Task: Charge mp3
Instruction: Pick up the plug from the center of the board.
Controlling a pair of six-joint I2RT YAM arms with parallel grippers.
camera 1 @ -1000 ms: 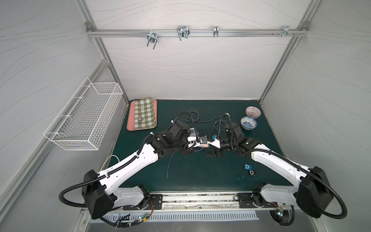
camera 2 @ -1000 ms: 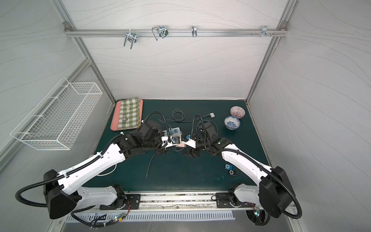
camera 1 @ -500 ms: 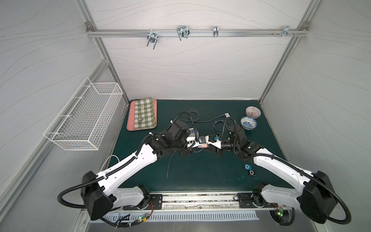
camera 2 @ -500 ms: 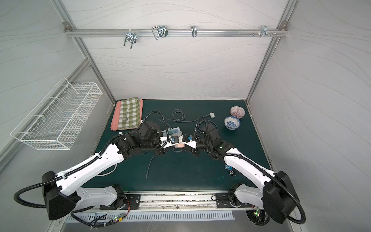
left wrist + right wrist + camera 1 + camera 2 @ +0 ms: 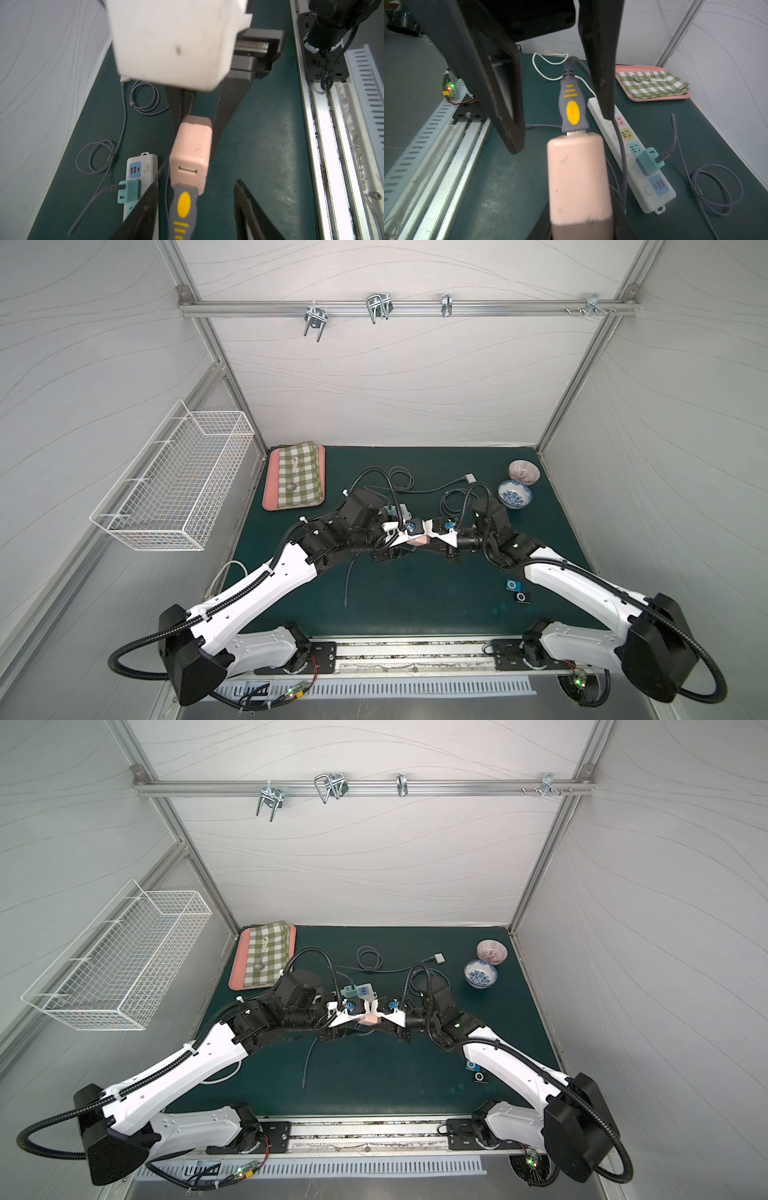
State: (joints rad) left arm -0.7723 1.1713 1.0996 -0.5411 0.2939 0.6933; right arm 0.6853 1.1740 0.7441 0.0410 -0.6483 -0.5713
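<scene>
My right gripper [image 5: 581, 218] is shut on a pink charger block [image 5: 577, 174], held above the mat at mid-table [image 5: 419, 540]. A grey USB plug with a yellow oval [image 5: 182, 207] sits in the block's socket. My left gripper [image 5: 196, 182] is open, its fingers [image 5: 508, 124] standing apart on either side of the plug without touching it. The plug's grey cable trails down to a free end [image 5: 346, 605] on the mat. A small blue mp3 player [image 5: 513, 584] and a black one [image 5: 523, 597] lie on the mat by my right forearm, also visible in a top view [image 5: 471, 1065].
A white power strip [image 5: 633, 166] with a teal adapter [image 5: 649, 162] plugged in lies just behind the grippers. Coiled grey cables [image 5: 401, 481] lie at the back. Two bowls [image 5: 515, 494] stand at the back right, a pink tray [image 5: 272, 489] with checked cloth back left, and a wire basket [image 5: 174, 481] on the left wall.
My right gripper moved in and closed on the pink block. My left gripper then opened off the plug, which stays in the block.
</scene>
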